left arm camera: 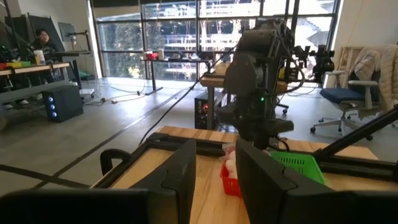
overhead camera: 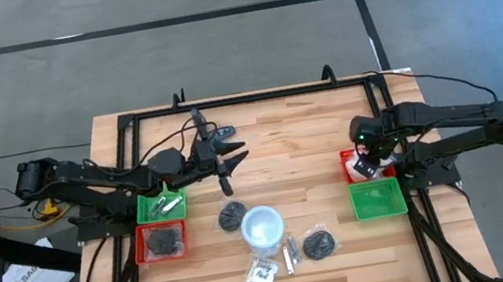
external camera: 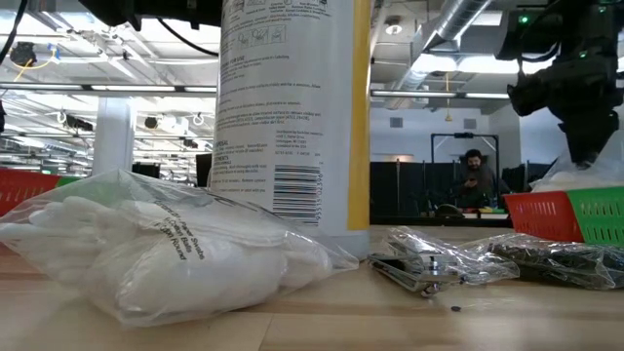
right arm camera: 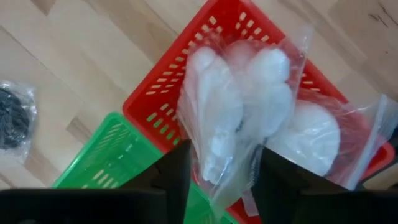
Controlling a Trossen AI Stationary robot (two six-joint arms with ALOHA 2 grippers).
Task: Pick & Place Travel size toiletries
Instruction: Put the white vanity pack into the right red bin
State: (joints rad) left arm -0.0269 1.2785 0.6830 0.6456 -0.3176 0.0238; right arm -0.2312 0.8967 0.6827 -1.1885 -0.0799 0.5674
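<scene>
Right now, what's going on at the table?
The right gripper is above the red tray on the right side, with a clear bag of white pieces between its fingers, hanging into that tray; it looks like a drop-off. The green tray next to it looks empty. The left gripper hovers over the table near its middle, holding nothing that shows. More wrapped items lie around a white cup at the front.
</scene>
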